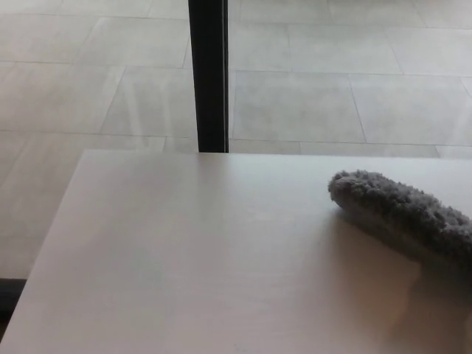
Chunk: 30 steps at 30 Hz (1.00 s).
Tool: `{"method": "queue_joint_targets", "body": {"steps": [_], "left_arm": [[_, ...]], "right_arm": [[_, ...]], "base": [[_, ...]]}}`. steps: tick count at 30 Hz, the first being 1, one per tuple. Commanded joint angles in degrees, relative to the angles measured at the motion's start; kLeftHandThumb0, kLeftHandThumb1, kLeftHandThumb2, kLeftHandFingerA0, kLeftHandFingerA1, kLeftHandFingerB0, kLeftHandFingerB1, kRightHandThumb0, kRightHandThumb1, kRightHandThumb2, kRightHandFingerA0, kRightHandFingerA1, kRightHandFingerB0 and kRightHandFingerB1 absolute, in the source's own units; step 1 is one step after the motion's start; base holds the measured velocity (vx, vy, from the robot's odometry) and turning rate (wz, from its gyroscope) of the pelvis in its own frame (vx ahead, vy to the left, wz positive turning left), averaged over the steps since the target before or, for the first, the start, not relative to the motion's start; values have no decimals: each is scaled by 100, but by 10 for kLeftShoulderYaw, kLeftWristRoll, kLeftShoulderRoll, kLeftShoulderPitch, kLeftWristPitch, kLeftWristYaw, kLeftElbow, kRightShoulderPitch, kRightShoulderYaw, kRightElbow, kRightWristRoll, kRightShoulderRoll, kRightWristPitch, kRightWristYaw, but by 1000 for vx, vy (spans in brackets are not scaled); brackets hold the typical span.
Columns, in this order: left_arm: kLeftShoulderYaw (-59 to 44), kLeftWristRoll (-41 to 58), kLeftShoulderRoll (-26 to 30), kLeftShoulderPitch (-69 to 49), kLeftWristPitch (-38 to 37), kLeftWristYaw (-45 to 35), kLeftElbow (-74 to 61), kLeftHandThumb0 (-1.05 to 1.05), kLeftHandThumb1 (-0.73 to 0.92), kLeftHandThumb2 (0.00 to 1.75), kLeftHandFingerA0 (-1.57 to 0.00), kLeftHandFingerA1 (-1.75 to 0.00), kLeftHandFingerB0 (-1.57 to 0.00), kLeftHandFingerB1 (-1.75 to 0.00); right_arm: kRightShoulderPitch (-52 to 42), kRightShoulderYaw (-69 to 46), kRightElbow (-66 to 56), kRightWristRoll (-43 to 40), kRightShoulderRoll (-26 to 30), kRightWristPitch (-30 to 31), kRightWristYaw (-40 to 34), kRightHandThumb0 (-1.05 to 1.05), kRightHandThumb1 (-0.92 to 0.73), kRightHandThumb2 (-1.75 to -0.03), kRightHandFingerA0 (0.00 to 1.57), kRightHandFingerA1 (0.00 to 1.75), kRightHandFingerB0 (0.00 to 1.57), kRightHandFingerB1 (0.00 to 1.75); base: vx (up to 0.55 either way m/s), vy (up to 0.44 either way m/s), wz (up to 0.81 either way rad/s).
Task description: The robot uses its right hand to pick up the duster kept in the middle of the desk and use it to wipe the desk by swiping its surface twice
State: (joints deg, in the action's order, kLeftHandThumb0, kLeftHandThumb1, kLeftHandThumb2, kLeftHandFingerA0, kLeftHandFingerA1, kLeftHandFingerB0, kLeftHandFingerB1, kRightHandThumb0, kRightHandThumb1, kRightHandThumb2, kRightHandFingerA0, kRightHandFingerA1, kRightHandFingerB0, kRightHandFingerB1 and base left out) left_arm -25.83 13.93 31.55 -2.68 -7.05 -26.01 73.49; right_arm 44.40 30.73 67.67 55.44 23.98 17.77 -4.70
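Wiping is the step in hand, judging by where the duster [402, 214] lies: on the right side of the desk [184, 258] rather than its middle, its grey fluffy head stretched from near the far edge down toward the right border, where it runs out of the picture. Neither robot hand shows, so I cannot tell whether the right hand grips the handle or what its fingers are doing; the handle end is cut off too. To swipe well, the fluffy side should press flat and evenly on the wood, travel in one long straight pass across the bare part of the top, and stop short of the edges so the head does not slip off the far side. The second pass should overlap the first a little. The desk is pale, smooth wood with faint grain, and a soft shadow falls under the duster. Beyond it the floor [310, 96] is laid in large light tiles with thin joints, and a black post [209, 74] stands upright just behind the far edge of the desk.
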Motion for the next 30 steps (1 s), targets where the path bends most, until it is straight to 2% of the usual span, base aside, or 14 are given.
{"method": "queue_joint_targets", "body": {"steps": [1,10,11,12,13,14,22,23,25,26,27,28,29,30], "left_arm": [[-13,11,6,-12,-5,-6,-3,-55,86,66,-41,-60,-47,-43],[-7,4,6,-17,-3,0,-5,-52,89,67,-41,-56,-45,-41],[-14,12,5,-14,6,-4,-3,-51,67,109,-30,-61,-39,-59],[-4,0,5,-18,-8,5,-4,-55,87,66,-42,-56,-47,-42],[-2,-2,5,-18,-9,2,-4,-52,68,110,-36,-63,-39,-58],[-2,-2,4,-18,-9,2,-3,-57,87,66,-39,-56,-48,-42],[2,-2,5,-24,-21,5,-5,-54,91,66,-37,-55,-48,-42],[0,0,5,-25,-23,6,-7,-55,88,66,-37,-57,-48,-44],[-2,3,6,-25,-20,0,-8,-55,88,66,-36,-57,-47,-43],[3,-4,5,-25,-26,8,-9,-55,87,66,-38,-58,-48,-44],[6,-6,5,-26,-27,10,-9,-55,88,66,-38,-58,-47,-44],[6,-6,5,-23,-25,10,-6,-56,87,66,-38,-58,-49,-44],[1,0,4,-22,-20,4,-5,-55,86,67,-37,-59,-47,-44],[4,-3,5,-23,-23,2,-6,-56,88,66,-36,-59,-46,-44]], "right_arm": [[-13,-7,37,-34,19,29,59,-45,-71,-65,80,148,68,77],[-33,-20,52,-62,25,30,49,-50,-70,-66,78,152,55,57],[-33,-25,52,-67,20,36,43,-49,-72,-65,79,152,54,59],[-34,-24,52,-69,13,35,43,-47,-71,-65,77,153,57,60],[-35,-20,50,-66,11,36,42,-53,-80,-68,79,153,58,62],[-35,-23,48,-70,8,38,40,-53,-79,-68,81,149,55,57],[-31,-64,12,-117,-7,-26,51,-44,-80,-62,76,103,57,56],[-31,-78,5,-132,-11,-43,46,-46,-77,-63,72,120,51,44],[-30,-90,-2,-142,-14,-58,45,-50,-72,-62,72,104,37,37],[-31,-116,-22,-172,-18,-67,62,-63,-69,-61,58,76,17,32],[-27,-125,-34,-183,-18,-61,94,-73,-54,-91,33,64,5,23],[-26,-127,-49,-189,-12,-63,139,-83,-52,-92,8,57,0,14],[-22,-123,-58,-188,-8,-58,171,-99,-59,-94,0,6,0,0],[-19,-115,-67,-182,-3,-57,198,-93,-63,-60,0,0,0,0]], "base": [[0,0,0],[0,0,0],[0,0,0],[0,0,0],[0,0,0],[0,0,0],[0,0,0],[0,0,0],[0,0,0],[0,0,0],[0,0,0],[0,0,0],[0,0,0],[0,0,0]]}}
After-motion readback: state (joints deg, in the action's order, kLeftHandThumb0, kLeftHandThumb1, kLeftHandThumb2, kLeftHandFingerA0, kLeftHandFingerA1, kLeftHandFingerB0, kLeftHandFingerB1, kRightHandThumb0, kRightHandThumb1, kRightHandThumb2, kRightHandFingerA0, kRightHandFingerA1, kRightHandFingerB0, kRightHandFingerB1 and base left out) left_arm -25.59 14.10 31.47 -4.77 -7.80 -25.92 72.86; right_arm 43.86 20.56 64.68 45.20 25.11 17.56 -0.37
